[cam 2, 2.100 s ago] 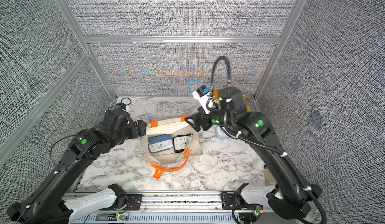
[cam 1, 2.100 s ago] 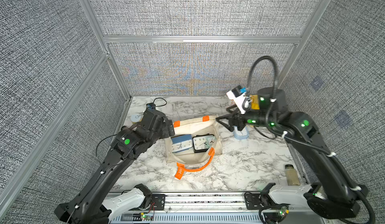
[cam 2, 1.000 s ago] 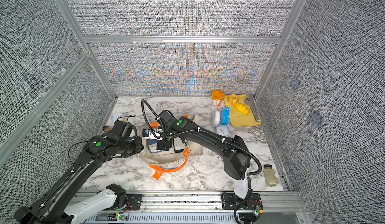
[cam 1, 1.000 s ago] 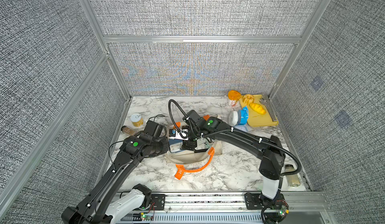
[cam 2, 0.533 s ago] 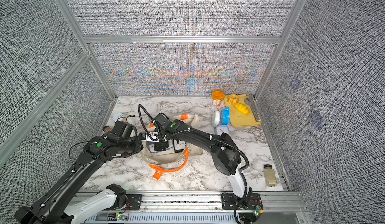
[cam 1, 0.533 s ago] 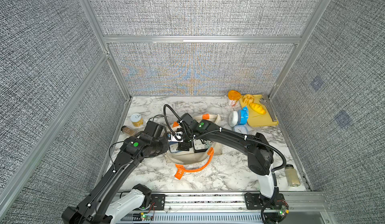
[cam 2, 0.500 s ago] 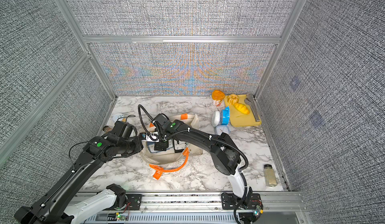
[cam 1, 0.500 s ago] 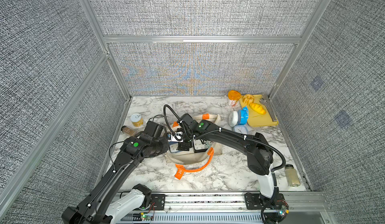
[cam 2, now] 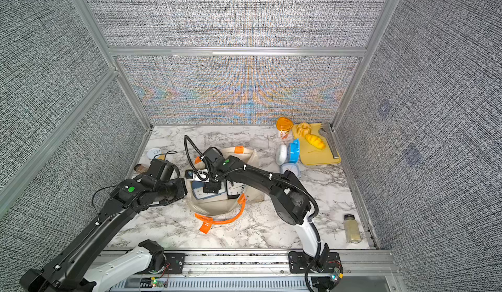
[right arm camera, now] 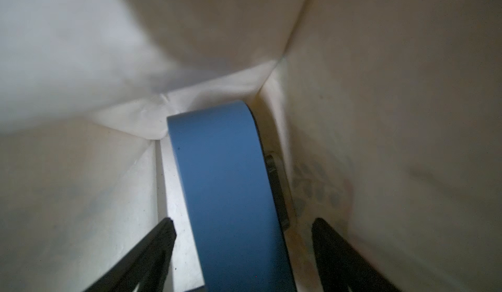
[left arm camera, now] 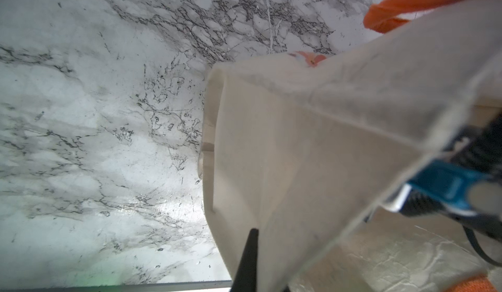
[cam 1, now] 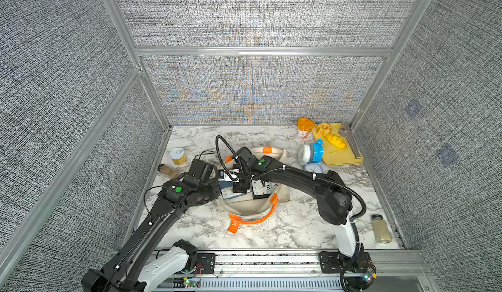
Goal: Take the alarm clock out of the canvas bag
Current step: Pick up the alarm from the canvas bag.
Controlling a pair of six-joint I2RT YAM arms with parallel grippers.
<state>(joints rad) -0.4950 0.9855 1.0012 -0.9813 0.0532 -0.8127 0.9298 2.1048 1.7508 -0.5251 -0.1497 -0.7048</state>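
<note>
— What's at the left of the marble table (cam 1: 195, 222)?
— A pull-tab can (cam 1: 178, 156), and just beside it a brown spice jar (cam 1: 168, 170).
— And the left gripper (cam 1: 217, 188)?
— It is clamped tight on the left rim of the canvas bag (cam 1: 244, 208). In the left wrist view, cream cloth lies pinched against its finger (left arm camera: 248, 258).
— Where is the alarm clock?
— Inside the bag. The bag stands open mid-table, with one orange handle (cam 1: 255, 218) lying on the marble in front of it. A blue alarm clock (right arm camera: 225, 182) sits left of a black alarm clock (cam 1: 261, 190) with a white face.
— The right gripper (cam 1: 240, 188)?
— It is down in the bag with its jaws spread wide. There is a finger (right arm camera: 160, 239) on each side of the blue alarm clock, and neither touches it.
— Further right?
— A blue-and-white clock (cam 1: 316, 152) stands beside a yellow cutting board (cam 1: 342, 157) in the far corner. A pale spice jar (cam 1: 381, 229) stands near the front edge.
</note>
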